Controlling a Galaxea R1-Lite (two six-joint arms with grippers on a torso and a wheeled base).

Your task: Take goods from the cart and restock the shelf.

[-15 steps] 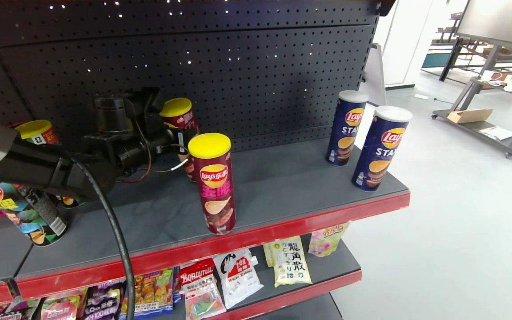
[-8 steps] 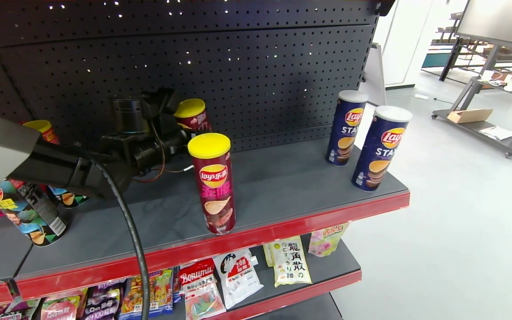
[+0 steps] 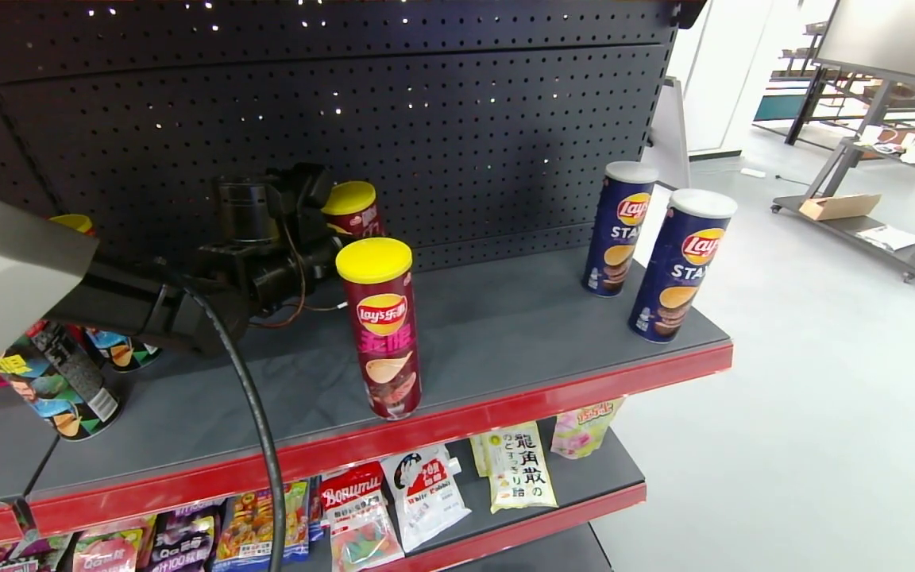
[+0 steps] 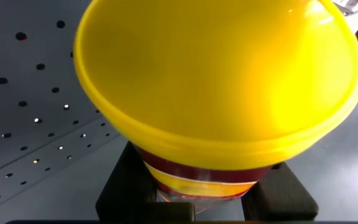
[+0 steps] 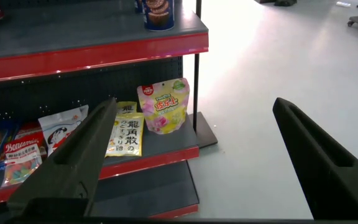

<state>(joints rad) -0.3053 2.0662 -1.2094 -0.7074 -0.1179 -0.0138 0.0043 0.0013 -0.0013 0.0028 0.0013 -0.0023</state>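
Note:
My left gripper (image 3: 329, 248) is shut on a maroon chips can with a yellow lid (image 3: 351, 208), held upright over the back of the grey shelf (image 3: 505, 334) near the pegboard. In the left wrist view the yellow lid (image 4: 216, 74) looms large, with black fingers (image 4: 126, 186) on both sides of the can body. A second maroon can (image 3: 380, 326) stands at the shelf's front edge, just in front of the held one. My right gripper (image 5: 194, 162) is open and holds nothing, low beside the shelving unit over the floor.
Two blue chips cans (image 3: 619, 230) (image 3: 678, 266) stand at the shelf's right end. More cans (image 3: 60, 389) stand at the left. Snack bags (image 3: 509, 469) (image 5: 163, 106) lie on the lower shelf. Bare shelf lies between the maroon and blue cans.
My left arm has carried the held can to the right along the back of the shelf, closer behind the front maroon can. The other cans have not moved.

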